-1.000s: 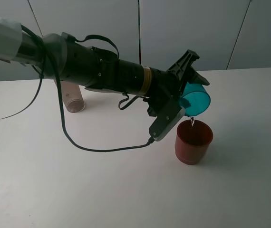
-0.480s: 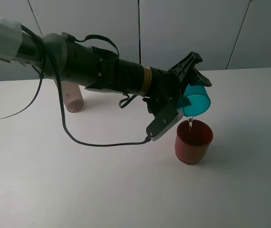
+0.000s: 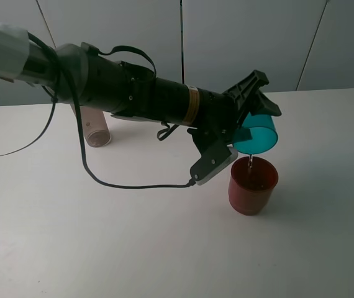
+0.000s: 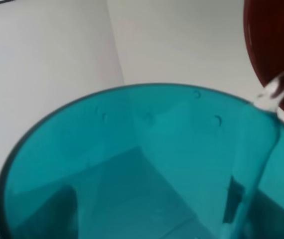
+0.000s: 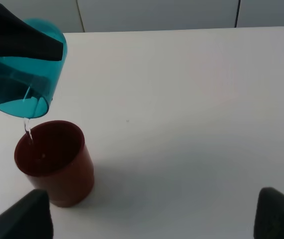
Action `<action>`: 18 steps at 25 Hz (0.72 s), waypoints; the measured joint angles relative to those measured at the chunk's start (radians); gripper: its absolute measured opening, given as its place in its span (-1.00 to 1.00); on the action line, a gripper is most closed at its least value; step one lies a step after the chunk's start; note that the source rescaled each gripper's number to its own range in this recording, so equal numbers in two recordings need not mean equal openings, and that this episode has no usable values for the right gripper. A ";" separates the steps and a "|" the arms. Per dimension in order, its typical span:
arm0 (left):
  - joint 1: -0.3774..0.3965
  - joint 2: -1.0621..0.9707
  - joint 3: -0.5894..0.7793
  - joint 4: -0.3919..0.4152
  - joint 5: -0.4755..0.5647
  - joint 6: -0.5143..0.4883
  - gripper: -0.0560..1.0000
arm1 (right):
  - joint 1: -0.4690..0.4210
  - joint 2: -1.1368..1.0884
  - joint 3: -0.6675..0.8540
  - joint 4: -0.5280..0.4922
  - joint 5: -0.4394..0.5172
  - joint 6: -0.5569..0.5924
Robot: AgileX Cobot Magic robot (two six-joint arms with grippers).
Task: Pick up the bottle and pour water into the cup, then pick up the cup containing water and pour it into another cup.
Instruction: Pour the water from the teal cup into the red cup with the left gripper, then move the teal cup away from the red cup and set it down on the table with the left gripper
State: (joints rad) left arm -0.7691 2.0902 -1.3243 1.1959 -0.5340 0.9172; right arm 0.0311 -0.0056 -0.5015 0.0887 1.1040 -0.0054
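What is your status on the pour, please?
Left gripper shut on teal cup, tipped. Thin stream falling into red cup. Right gripper open, clear. Nothing blocking.

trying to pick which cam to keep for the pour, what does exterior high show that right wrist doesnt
Only exterior high: the whole left arm reaching across the table, its trailing black cable, and a pale cylinder lying on its side behind the arm.

Only right wrist: the right claw, dark fingertips at the frame's edge, standing wide apart, holding nothing.

Both: the left claw clamped on the tipped teal cup, a thin water stream falling into the upright red-brown cup.
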 joint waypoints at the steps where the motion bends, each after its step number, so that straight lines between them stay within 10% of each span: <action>1: -0.002 0.000 0.000 0.004 -0.002 0.001 -0.57 | 0.000 0.000 0.000 0.000 0.000 0.000; 12: -0.002 0.000 0.000 0.011 -0.002 -0.046 -0.57 | 0.000 0.000 0.000 0.000 0.000 0.000; 18: -0.002 -0.009 0.000 -0.023 -0.002 -0.428 -0.57 | 0.000 0.000 0.000 0.000 0.000 0.000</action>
State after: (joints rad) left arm -0.7707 2.0817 -1.3243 1.1728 -0.5357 0.4893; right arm 0.0311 -0.0056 -0.5015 0.0887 1.1040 -0.0054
